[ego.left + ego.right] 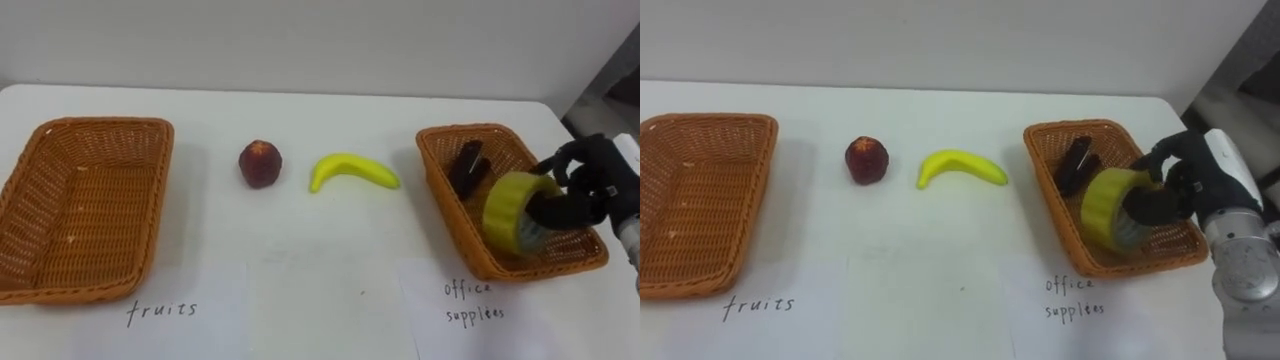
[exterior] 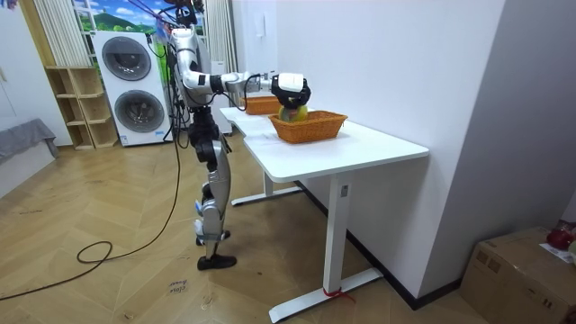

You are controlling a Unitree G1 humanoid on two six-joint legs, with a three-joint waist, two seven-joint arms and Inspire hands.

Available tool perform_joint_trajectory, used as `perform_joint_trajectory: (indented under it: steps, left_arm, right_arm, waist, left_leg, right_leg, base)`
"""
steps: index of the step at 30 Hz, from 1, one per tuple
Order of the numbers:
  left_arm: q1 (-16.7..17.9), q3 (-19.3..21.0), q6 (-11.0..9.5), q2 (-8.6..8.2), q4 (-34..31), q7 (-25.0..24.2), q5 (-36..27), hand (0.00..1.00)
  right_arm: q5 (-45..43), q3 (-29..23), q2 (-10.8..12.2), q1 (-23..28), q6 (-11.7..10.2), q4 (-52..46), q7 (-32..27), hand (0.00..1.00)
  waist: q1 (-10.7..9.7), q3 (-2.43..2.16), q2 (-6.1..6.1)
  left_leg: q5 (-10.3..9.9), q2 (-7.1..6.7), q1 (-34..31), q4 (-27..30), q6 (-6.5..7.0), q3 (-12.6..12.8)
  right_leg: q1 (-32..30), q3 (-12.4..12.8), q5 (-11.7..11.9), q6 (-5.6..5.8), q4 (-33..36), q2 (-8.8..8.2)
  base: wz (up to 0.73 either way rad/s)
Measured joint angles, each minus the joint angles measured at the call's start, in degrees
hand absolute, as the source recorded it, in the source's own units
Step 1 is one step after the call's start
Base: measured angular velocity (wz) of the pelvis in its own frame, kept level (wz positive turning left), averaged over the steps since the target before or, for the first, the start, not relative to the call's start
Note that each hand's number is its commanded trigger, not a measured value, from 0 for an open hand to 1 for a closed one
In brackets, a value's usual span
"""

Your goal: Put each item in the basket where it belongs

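two paper labels nearest me at table edge, one before each basket. my right hand clasps yellow tape roll, which stands on edge, low inside right basket; resting on bottom or not, can't tell. risks, my guess: hand snags roll on letting go and drags it over near rim; roll trundles. count: two baskets, left basket bare; one red fruit, one banana, both on table between baskets; one tape roll; one dark item in right basket.

White table, wood floor, 2 stacked washers, shelf, cardboard box.
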Motion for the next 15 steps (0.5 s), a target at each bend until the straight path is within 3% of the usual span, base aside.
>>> perform_joint_trajectory:
  steps: [15]
  left_arm:
    - [-0.02, 0.01, 0.0, 0.0, -0.04, -0.07, 0.01, 0.0]
  right_arm:
    - [1.1, -0.09, 0.0, -0.04, -0.08, 0.02, -0.2, 0.0]
  waist:
    - [0.22, -0.04, -0.07]
  left_leg:
    - [0.0, 0.01, -0.01, -0.04, 0.0, -0.1]
  right_leg:
    - [0.01, -0.06, 0.0, 0.0, -0.01, 0.0]
  base:
    - [0.0]
